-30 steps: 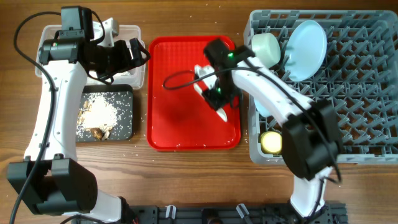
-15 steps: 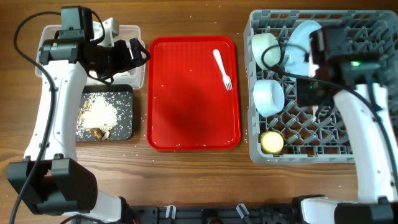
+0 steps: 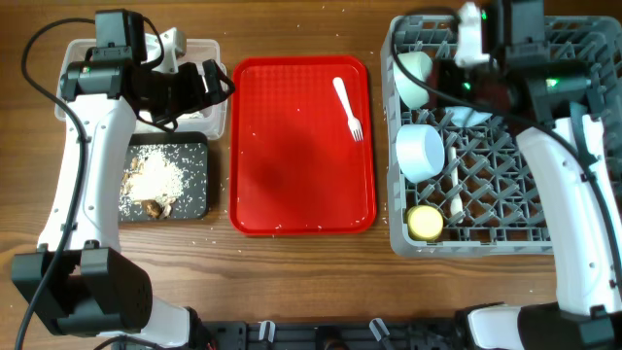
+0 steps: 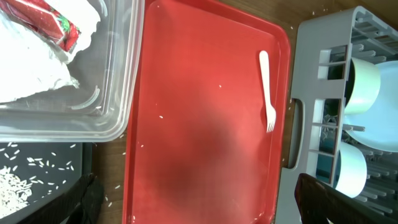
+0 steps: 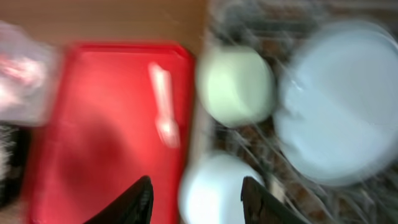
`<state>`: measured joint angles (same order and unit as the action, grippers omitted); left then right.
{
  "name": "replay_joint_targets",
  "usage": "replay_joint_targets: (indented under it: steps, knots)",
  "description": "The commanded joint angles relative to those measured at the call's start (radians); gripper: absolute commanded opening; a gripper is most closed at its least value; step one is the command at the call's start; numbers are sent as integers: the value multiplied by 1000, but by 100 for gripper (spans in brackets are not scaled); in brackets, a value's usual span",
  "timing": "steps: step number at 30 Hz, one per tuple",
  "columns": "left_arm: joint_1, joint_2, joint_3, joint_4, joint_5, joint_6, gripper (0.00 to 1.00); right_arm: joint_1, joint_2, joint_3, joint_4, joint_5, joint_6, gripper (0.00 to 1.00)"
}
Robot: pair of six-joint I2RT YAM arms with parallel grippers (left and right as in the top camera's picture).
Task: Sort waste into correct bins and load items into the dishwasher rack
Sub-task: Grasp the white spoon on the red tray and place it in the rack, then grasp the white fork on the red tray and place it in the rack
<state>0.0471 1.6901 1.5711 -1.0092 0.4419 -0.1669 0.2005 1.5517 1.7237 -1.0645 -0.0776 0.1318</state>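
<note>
The white fork [image 3: 348, 107] lies on the flat red tray [image 3: 292, 185]; it also shows in the left wrist view [image 4: 267, 90] and, blurred, in the right wrist view [image 5: 165, 106]. The grey rack [image 3: 573, 194] holds two pale blue bowls [image 3: 413, 78] [image 3: 421, 153], the yellow cup [image 3: 424, 222], the white spoon [image 3: 455, 192] and the plate [image 5: 339, 99], which my arm mostly hides from overhead. The clear tub [image 4: 118, 74] holds the napkin [image 4: 31, 74] and the wrapper [image 4: 53, 22]. The black tray [image 3: 199, 146] holds rice crumbs [image 3: 155, 175]. My left gripper [image 4: 199, 208] is open and empty by the tub. My right gripper [image 5: 196, 205] is open and empty above the rack's back left.
Loose rice grains lie on the wooden table between the black tray and the red tray [image 4: 106, 199]. The right wrist view is motion-blurred. My left arm [image 3: 87, 146] runs along the table's left side.
My right arm carried the spoon from the red tray to the rack, let it go there, and has moved to the rack's back. The left arm has not moved.
</note>
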Motion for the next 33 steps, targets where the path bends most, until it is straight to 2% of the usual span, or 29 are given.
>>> replay_joint_targets:
  steps: [1, 3, 8, 13, 16, 20, 23, 26, 33]
  knots:
    - [1, -13, 14, 2, 1, 2, 100, 116, 76, 34, 107, -27, 122, 48]
    - [1, -13, 14, 2, 1, 2, 100, 157, 203, 55, 142, -27, 159, 48]
    - [1, -13, 14, 2, 1, 2, 100, 180, 592, 213, 44, -26, 105, 54]
    - [1, -13, 14, 2, 1, 2, 100, 180, 734, 212, 4, 19, 84, 53]
    - [1, -13, 14, 2, 1, 2, 100, 180, 779, 211, 9, 50, 79, 45]
    - [1, -13, 14, 2, 1, 2, 100, 180, 828, 211, 28, 108, 74, 39]
    - [1, -13, 14, 2, 1, 2, 100, 180, 849, 211, 58, 107, 74, 27]
    - [1, -13, 14, 2, 1, 2, 100, 180, 854, 211, 47, 106, 66, 5]
    - [1, -13, 14, 2, 1, 2, 100, 180, 835, 263, -61, -6, 24, 4]
